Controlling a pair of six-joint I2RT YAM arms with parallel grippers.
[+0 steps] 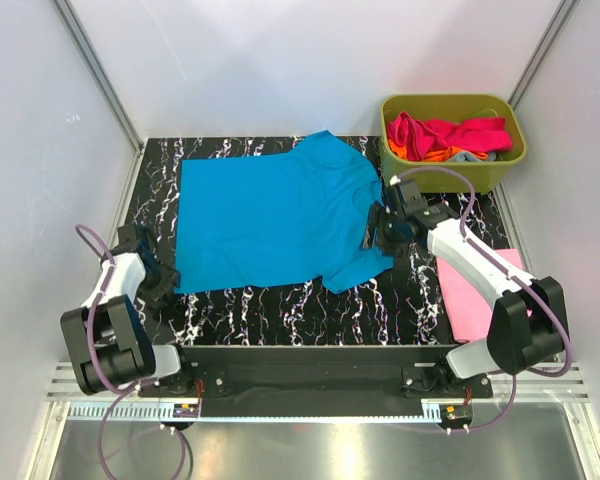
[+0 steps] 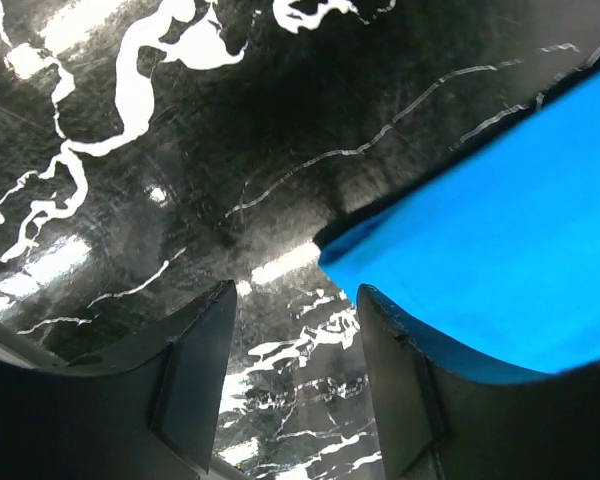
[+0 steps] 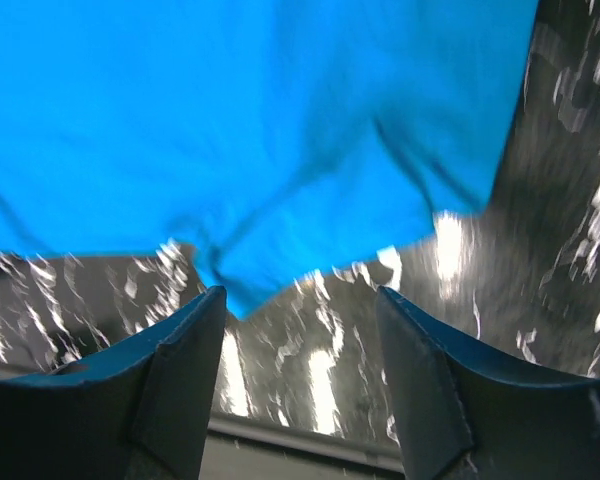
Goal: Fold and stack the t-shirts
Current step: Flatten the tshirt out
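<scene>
A bright cyan-blue t-shirt (image 1: pixel 270 215) lies spread flat on the black marbled table (image 1: pixel 280 310). My left gripper (image 1: pixel 158 272) is open and empty by the shirt's near left corner; in the left wrist view that corner (image 2: pixel 480 260) lies just past my open left gripper (image 2: pixel 295 340). My right gripper (image 1: pixel 375 228) is open and empty over the shirt's right sleeve; the right wrist view shows the sleeve (image 3: pixel 250 150) ahead of my open right gripper (image 3: pixel 300 330). A folded light pink shirt (image 1: pixel 472 290) lies at the right. Magenta, orange and grey-blue shirts (image 1: pixel 448 137) fill the tub.
An olive-green tub (image 1: pixel 452 170) stands at the back right corner. White walls enclose the table on three sides. The table's near edge (image 3: pixel 300 435) shows just under the right fingers.
</scene>
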